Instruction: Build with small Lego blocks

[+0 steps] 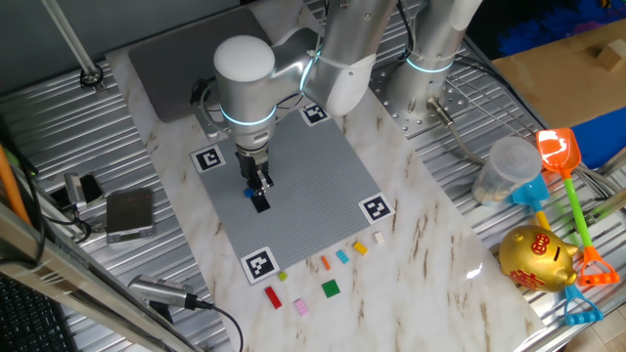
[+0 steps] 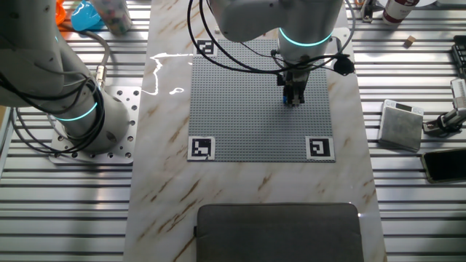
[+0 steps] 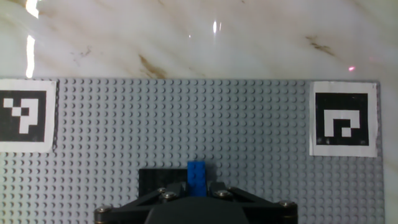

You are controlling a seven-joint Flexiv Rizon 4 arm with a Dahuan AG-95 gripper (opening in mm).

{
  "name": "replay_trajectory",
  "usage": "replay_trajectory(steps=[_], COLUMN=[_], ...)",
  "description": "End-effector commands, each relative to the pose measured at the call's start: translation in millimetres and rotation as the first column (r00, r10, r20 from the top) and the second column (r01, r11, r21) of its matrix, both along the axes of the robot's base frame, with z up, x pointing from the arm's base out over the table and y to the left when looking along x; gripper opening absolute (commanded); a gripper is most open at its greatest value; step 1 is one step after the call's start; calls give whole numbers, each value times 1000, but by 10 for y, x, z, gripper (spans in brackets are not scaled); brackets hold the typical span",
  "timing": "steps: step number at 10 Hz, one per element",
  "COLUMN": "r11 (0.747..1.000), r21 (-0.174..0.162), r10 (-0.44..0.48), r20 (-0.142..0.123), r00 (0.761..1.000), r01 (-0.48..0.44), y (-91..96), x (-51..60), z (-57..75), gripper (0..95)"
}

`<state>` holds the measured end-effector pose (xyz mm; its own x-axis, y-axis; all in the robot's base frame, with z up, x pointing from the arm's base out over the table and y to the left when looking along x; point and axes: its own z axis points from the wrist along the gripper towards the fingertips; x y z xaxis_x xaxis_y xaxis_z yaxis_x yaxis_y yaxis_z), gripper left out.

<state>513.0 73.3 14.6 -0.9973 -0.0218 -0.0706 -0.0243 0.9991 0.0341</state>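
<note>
On marble table (image 1: 430,244) | grey baseplate (image 1: 323,186) | ribbed metal surround (image 1: 59,127)

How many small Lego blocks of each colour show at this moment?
blue block: 1
black block: 1
red block: 1
pink block: 1
green block: 1
orange block: 1
light blue block: 1
white block: 1
yellow blocks: 2
Total: 10
</note>
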Motion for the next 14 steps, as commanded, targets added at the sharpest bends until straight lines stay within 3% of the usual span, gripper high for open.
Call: replay_trajectory(steps=[1, 4, 5, 6, 11, 12, 13, 14], r11=[1000, 1000, 999, 999, 997, 991, 985, 971], r21=[-3, -6, -10, -13, -12, -19, -27, -42], r10=[0, 25, 36, 45, 77, 133, 172, 234], r20=[0, 5, 6, 8, 11, 10, 5, -5], r00=[1000, 1000, 999, 999, 997, 991, 985, 972], r01=[0, -25, -36, -45, -77, -133, -172, -234], y=[-1, -2, -4, -7, -20, -36, -60, -115], x=[-2, -2, -2, -2, -1, 1, 6, 6], z=[-6, -9, -9, -8, -12, 26, 78, 178], gripper=[0, 0, 380, 570, 570, 760, 570, 570])
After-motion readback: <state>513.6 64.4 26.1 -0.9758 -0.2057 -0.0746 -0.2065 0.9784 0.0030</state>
